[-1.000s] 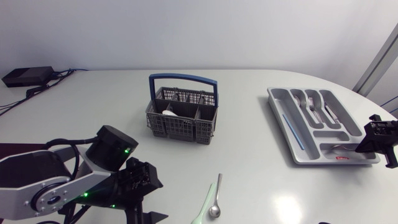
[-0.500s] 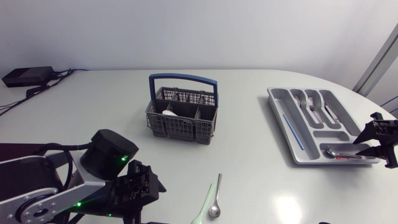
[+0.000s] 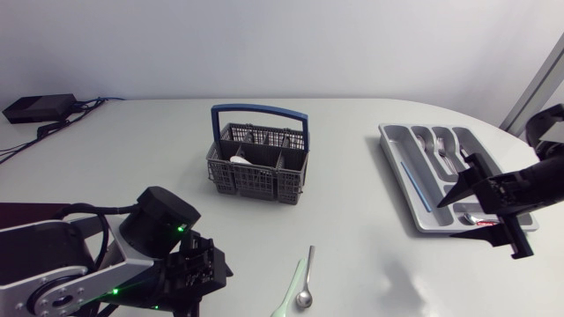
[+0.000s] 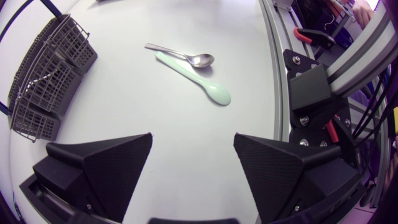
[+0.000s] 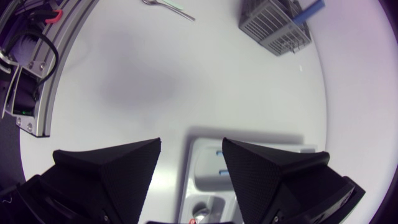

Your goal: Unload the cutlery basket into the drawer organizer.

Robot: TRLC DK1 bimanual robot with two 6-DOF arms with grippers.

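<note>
- The cutlery basket [image 3: 258,163] stands near the middle of the desk [image 3: 123,158], upright. It is grey mesh with a blue handle arched over it.
- A white item [image 3: 240,159] shows in one of the basket's front compartments, and a few metal pieces stand in the rear ones (too small to tell which kind).
- The drawer organizer [image 3: 398,151] lies well apart from the basket, toward the desk's right side. It is a grey tray with long slots and a crosswise slot at its near end.
- Forks and spoons [image 3: 443,150] lie in the organizer's long middle slots, and a thin blue stick [image 3: 411,182] lies alone in the long slot nearest the basket.
- A bit of a metal piece [image 3: 472,214] shows in the crosswise slot, mostly hidden behind the right arm.
- The right hand [image 5: 191,146] hangs over the organizer's near end with its fingers spread wide and nothing between them. Its own view looks down on the tray's corner just under the fingertips.
- The left hand [image 4: 193,143] sits low over bare desk at the front left, also spread open and empty.
- Ahead of the left hand two loose pieces lie flat on the desk — a metal spoon [image 4: 183,56] and a pale green spoon [image 4: 196,78]. They are just beside one another, handles close together, between the basket and the desk's front edge.
</note>
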